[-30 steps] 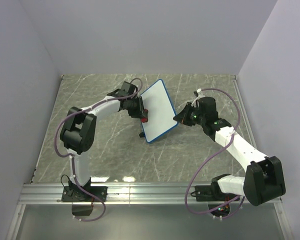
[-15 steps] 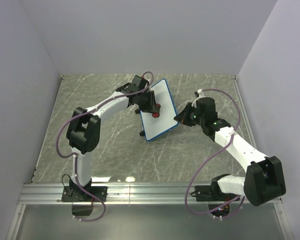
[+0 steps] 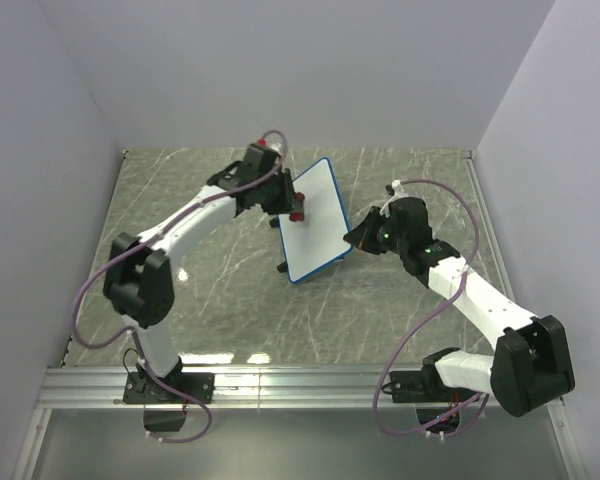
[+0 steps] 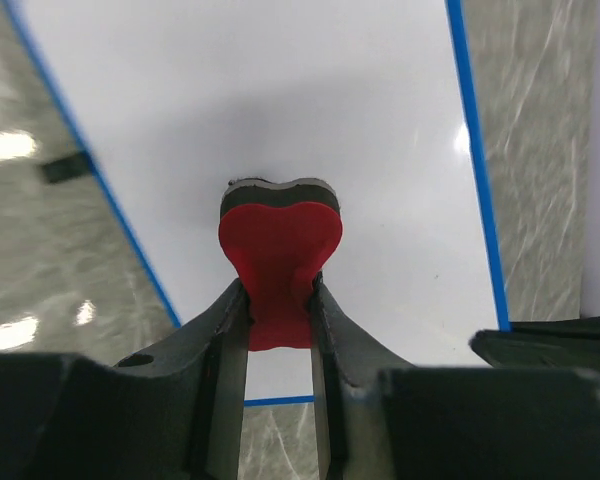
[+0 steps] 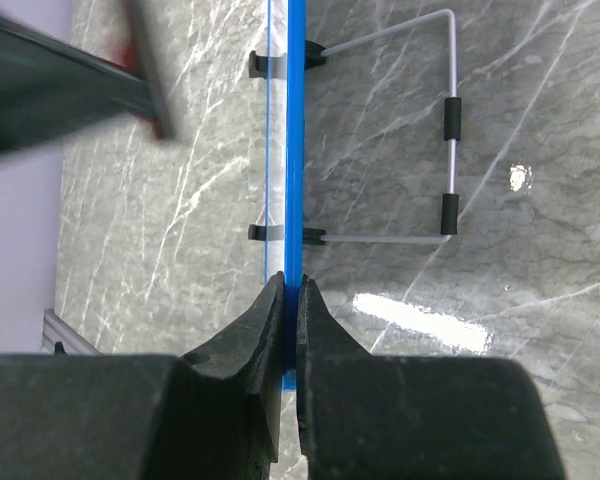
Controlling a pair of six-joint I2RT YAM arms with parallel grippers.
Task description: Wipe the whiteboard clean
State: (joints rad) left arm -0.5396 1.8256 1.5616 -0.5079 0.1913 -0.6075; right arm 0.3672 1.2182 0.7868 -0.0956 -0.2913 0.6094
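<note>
Whiteboard (image 3: 317, 222): blue-framed, propped up at a tilt near the middle of the tabletop, somewhat toward the far edge and right of centre. Its face is turned to the left edge, and its long side runs roughly from far to near, leaning slightly from far-left to near-right.
Board face (image 4: 280, 100): plain white in the left wrist view, with no marks visible and only soft reflections.
Left gripper (image 3: 292, 208): reaches in from the left side to the board's upper left edge. Its jaws are closed to a narrow gap and pinch a red eraser (image 4: 278, 250) by its lower stem.
Eraser: it has a rounded red body with a dark pad layer on the side turned to the board. I cannot tell whether the pad touches the face.
Right gripper (image 3: 355, 238): at the board's right-hand edge. Its jaws are nearly together and clamp the thin blue frame (image 5: 296, 120) between their tips.
Wire stand (image 5: 450, 120): a bent grey rod behind the board, joined to the frame by two small black clips.
Tabletop (image 3: 220, 290): grey marble pattern with glare patches.
</note>
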